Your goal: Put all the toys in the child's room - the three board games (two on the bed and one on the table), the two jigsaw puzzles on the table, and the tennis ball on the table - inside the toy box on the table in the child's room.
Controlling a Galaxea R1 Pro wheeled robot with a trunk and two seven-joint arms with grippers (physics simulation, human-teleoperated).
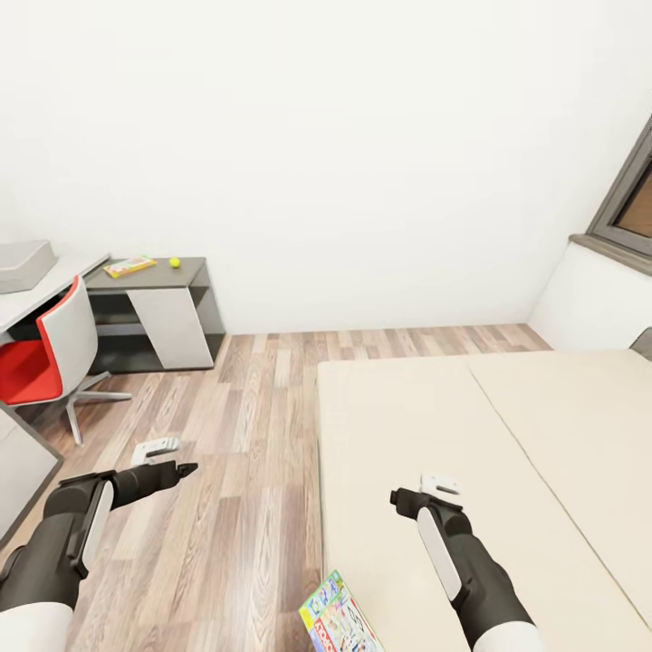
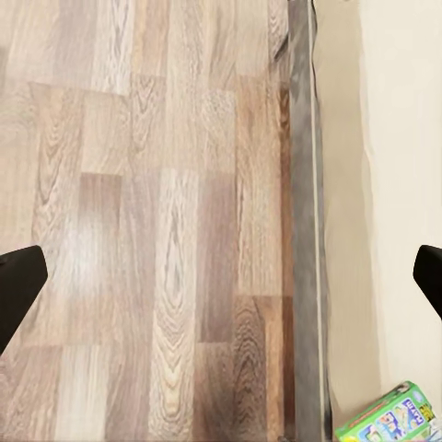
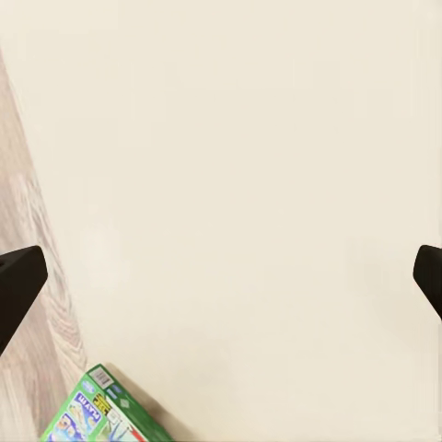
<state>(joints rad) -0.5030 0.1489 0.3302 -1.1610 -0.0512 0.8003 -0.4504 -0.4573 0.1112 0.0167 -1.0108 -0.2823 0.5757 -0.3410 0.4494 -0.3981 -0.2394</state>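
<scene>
Both jaws wide open, empty; right gripper [image 1: 441, 484] above bed [image 1: 507, 435]

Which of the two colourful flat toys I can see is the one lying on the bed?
The board game at the bed's near edge, beside the right gripper. The other flat toy lies on the dark side unit by the tennis ball.

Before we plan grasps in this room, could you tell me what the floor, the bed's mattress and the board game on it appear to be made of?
The floor looks like wood planks with a slight sheen: visible grain, staggered seams. The mattress appears to be plain cream fabric, matte, without pattern. The board game seems to be printed card, brightly coloured with a green edge; its exact stiffness cannot be judged.
</scene>
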